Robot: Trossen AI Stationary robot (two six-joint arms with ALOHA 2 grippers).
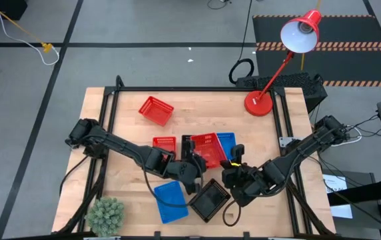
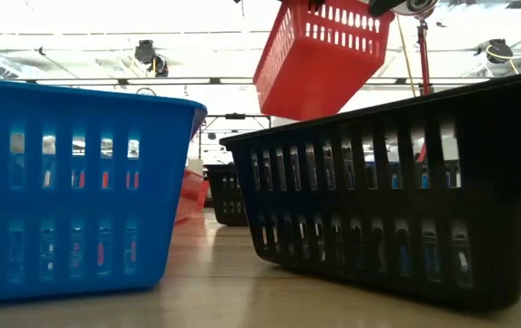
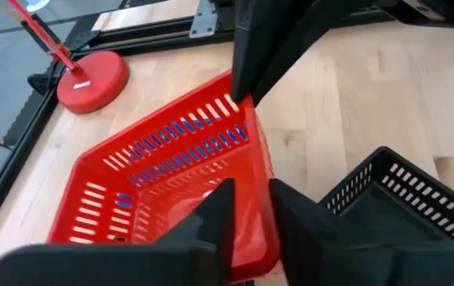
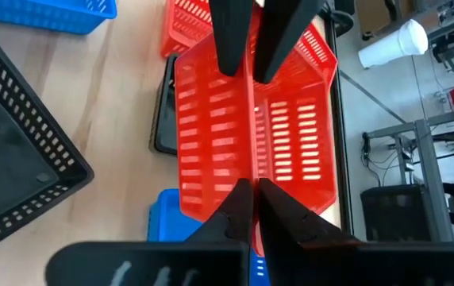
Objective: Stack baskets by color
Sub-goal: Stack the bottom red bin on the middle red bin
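red basket [image 3: 171,183] clamped between both pincers, lifted.

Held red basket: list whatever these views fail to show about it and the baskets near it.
- Low view: the red basket is cut off by the top edge, so what holds it is out of frame.
- Low view: the blue basket and black basket fill the foreground and block most of the table behind.
- High view: the left arm and right arm cover its near end.
- High view: the second red basket is too small to tell single from nested.
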